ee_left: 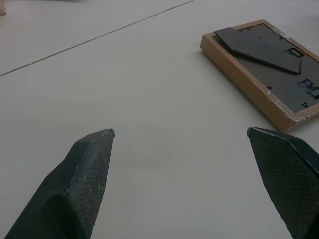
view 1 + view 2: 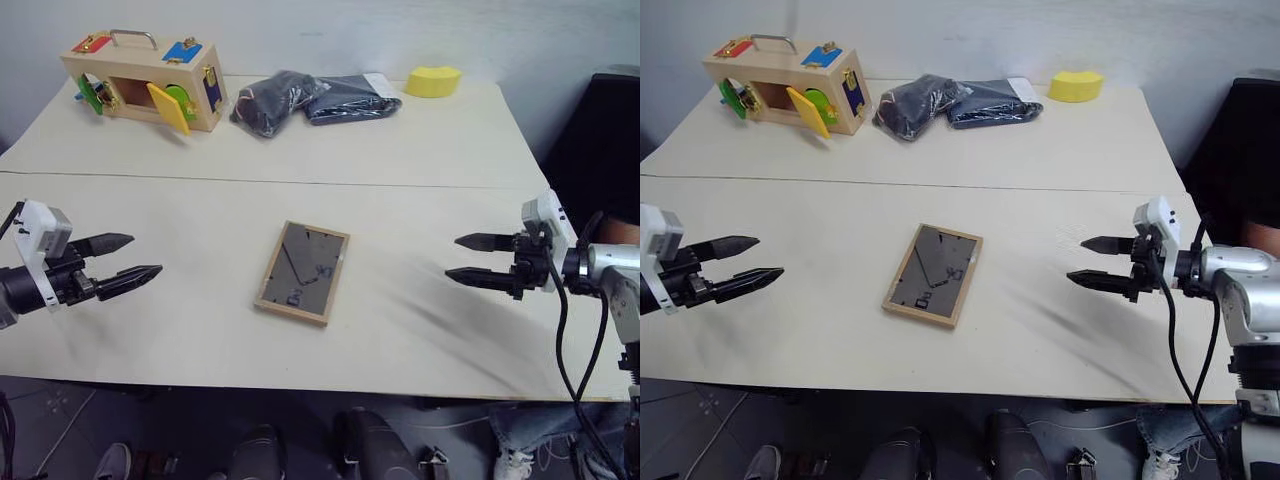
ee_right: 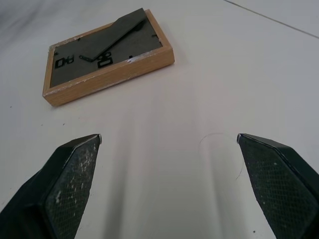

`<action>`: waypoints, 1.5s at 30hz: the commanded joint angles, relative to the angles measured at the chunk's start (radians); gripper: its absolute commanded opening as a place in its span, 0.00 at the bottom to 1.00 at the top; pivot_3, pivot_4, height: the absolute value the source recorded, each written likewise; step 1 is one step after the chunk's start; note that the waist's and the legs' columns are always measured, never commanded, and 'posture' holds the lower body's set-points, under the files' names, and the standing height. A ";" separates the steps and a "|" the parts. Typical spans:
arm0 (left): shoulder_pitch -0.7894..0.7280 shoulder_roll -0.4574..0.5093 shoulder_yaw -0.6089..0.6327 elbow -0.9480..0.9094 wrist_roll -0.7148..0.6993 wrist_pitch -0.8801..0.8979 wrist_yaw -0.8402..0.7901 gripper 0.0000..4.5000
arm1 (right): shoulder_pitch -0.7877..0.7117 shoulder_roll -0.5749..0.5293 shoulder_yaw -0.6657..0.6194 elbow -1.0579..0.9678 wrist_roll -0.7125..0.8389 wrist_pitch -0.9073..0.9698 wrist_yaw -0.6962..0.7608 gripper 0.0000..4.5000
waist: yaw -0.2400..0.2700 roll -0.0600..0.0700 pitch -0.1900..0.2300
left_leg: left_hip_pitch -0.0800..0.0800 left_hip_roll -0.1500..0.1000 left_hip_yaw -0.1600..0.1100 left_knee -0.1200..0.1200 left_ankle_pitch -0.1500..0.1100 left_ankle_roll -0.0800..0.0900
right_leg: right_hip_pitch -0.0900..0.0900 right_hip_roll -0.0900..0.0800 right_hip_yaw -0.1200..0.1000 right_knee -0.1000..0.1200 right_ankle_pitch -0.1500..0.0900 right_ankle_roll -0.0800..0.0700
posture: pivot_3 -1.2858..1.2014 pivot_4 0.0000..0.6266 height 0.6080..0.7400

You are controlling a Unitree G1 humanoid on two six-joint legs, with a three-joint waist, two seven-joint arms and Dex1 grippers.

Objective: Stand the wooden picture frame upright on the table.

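frame (image 2: 303, 272): flat, back up, mid-counter (image 2: 420, 150) toward the near edge | left tool (image 2: 128, 258) and right tool (image 2: 470, 258): both spread, empty | likely light, stiff, glass fragile | you should pinch the wood rim, not the stand

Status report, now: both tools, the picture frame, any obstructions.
Left tool open, right tool open, both empty, either side of frame. Wooden picture frame flat on the table, back panel up, stand folded. Nothing between tools and frame.
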 commanded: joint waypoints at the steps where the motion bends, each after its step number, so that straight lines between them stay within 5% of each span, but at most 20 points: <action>1: 0.006 -0.002 -0.008 -0.031 0.012 -0.025 -0.004 1.00 | -0.002 0.002 -0.026 -0.036 0.007 -0.017 -0.016 1.00 | -0.002 0.000 0.000 | 0.000 0.000 0.000 0.000 0.000 0.000 | 0.000 0.000 0.000 0.000 0.000 0.000 | 0.52 0.24 1.00; 17: -0.098 -0.018 -0.225 0.021 0.136 -0.117 -0.009 1.00 | -0.037 0.031 0.082 -0.051 -0.144 -0.157 -0.074 1.00 | 0.000 0.000 0.000 | 0.000 0.000 0.000 0.001 0.002 -0.004 | 0.000 0.001 0.000 0.001 0.000 0.000 | 0.52 0.24 1.00; 30: -0.433 -0.252 -0.604 0.227 0.398 -0.278 -0.021 0.08 | -0.283 0.280 0.374 0.117 -0.420 -0.361 -0.157 0.00 | 0.002 0.000 0.000 | -0.003 0.000 0.002 0.008 0.002 -0.004 | -0.002 0.001 0.001 0.004 0.000 0.000 | 0.52 0.24 1.00; 31: -0.437 -0.268 -0.616 0.212 0.390 -0.259 -0.035 0.02 | -0.296 0.293 0.389 0.134 -0.441 -0.373 -0.164 0.00 | 0.002 0.000 0.000 | -0.003 0.000 0.002 0.008 0.002 -0.004 | -0.002 0.001 0.001 0.004 0.000 0.000 | 0.52 0.24 1.00; 42: -0.377 -0.304 -0.609 0.004 0.296 0.101 -0.043 0.01 | -0.346 0.348 0.421 0.203 -0.535 -0.447 -0.182 0.00 | -0.003 0.000 0.000 | -0.002 0.001 0.001 0.009 0.003 -0.005 | -0.002 0.001 0.002 0.006 0.000 0.000 | 0.52 0.24 1.00; 45: -0.357 -0.248 -0.561 0.001 0.202 0.387 -0.052 0.13 | -0.333 0.308 0.426 0.167 -0.554 -0.460 -0.152 0.00 | -0.004 0.000 0.000 | -0.001 0.001 0.001 0.009 0.003 -0.005 | -0.002 0.002 0.002 0.007 0.000 0.000 | 0.52 0.24 1.00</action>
